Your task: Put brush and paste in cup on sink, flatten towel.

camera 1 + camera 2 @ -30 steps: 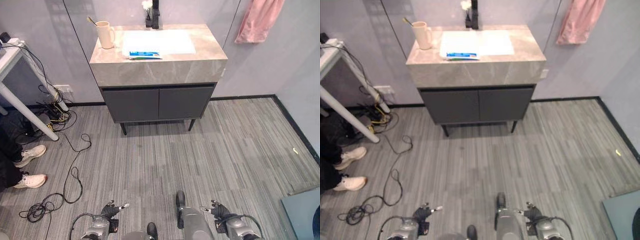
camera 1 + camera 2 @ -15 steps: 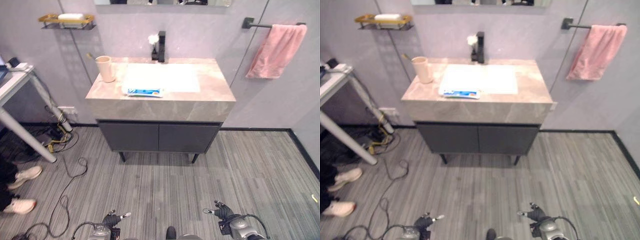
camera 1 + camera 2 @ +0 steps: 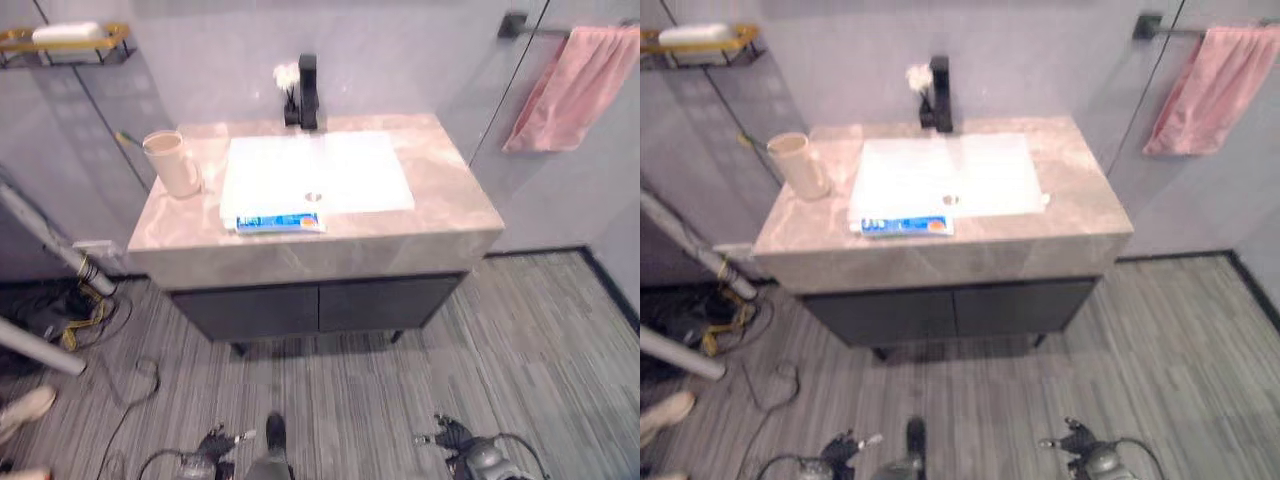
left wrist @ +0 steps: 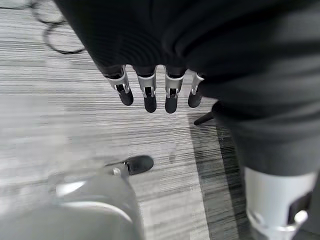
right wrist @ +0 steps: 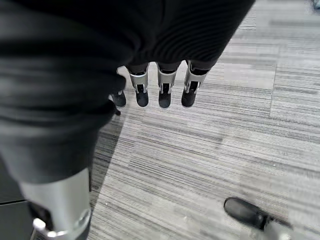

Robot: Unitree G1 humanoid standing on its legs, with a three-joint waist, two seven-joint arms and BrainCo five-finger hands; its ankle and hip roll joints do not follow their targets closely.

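Observation:
A beige cup [image 3: 172,163] stands on the left of the marble sink counter [image 3: 440,215], with a toothbrush [image 3: 127,139] sticking out of it. A blue and white toothpaste tube [image 3: 279,222] lies flat on the counter's front edge, before the white basin [image 3: 330,170]. A pink towel [image 3: 580,85] hangs bunched on a black wall bar at the upper right. Both hands hang low over the floor, far from the sink: my left hand [image 3: 215,445] and right hand [image 3: 455,437]. The left hand's fingers [image 4: 150,95] and the right hand's fingers [image 5: 162,90] are straight and hold nothing.
A black faucet [image 3: 305,92] rises behind the basin. A gold wall shelf [image 3: 70,40] hangs at the upper left. White table legs [image 3: 45,250] and cables [image 3: 75,315] crowd the floor at the left, with a person's shoe [image 3: 25,410] nearby. Dark cabinet doors [image 3: 320,310] sit under the counter.
The camera has moved closer to the sink, which now looks larger and nearer. The cup, tube and towel stay where they were. Both hands remain low and empty.

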